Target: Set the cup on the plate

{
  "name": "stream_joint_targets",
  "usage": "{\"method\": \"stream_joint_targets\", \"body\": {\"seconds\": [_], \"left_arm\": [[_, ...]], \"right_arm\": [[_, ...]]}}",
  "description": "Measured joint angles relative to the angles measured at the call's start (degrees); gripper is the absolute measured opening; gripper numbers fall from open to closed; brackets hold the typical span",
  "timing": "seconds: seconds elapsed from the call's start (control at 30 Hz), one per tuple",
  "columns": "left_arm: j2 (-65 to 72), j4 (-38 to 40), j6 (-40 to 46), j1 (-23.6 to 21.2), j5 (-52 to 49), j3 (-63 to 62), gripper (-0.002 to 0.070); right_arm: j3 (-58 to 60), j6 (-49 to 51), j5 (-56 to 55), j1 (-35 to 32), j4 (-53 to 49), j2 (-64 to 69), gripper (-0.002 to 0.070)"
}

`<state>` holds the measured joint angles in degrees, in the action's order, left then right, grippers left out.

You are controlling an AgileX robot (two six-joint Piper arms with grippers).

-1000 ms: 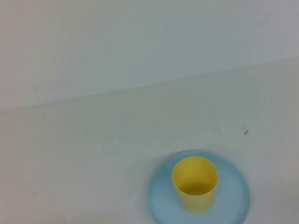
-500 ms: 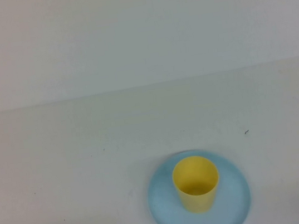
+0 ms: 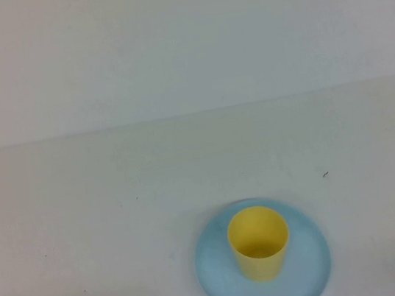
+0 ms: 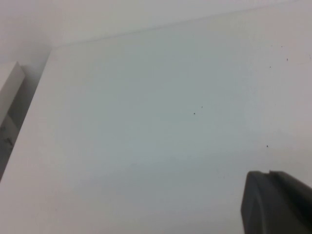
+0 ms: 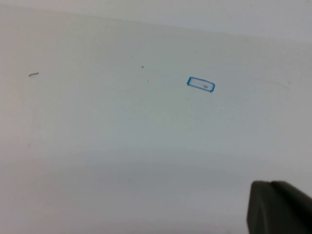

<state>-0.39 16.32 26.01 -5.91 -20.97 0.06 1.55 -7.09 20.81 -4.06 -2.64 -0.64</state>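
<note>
The yellow cup [image 3: 260,249] stands upright on the light blue plate [image 3: 310,265], a little behind the plate's middle, near the table's front edge in the high view. Neither gripper shows in the high view. My left gripper [image 4: 268,173] shows only as a dark tip over bare white table in the left wrist view, its fingers pressed together with nothing between them. My right gripper [image 5: 271,184] shows the same way in the right wrist view, shut and empty. Neither wrist view shows the cup or the plate.
A small blue drawn rectangle [image 5: 200,84] marks the table in the right wrist view. The table's side edge and a pale box-like object [image 4: 9,90] show in the left wrist view. A white wall rises behind the table.
</note>
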Motion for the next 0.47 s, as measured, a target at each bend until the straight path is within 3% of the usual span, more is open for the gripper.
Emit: {"method": "stream_joint_targets", "body": {"seconds": [0.47], "left_arm": [[0.0,0.0,0.0,0.0,0.0,0.0,0.0]], "right_arm": [[0.0,0.0,0.0,-2.88,1.14,0.0,0.0]]}}
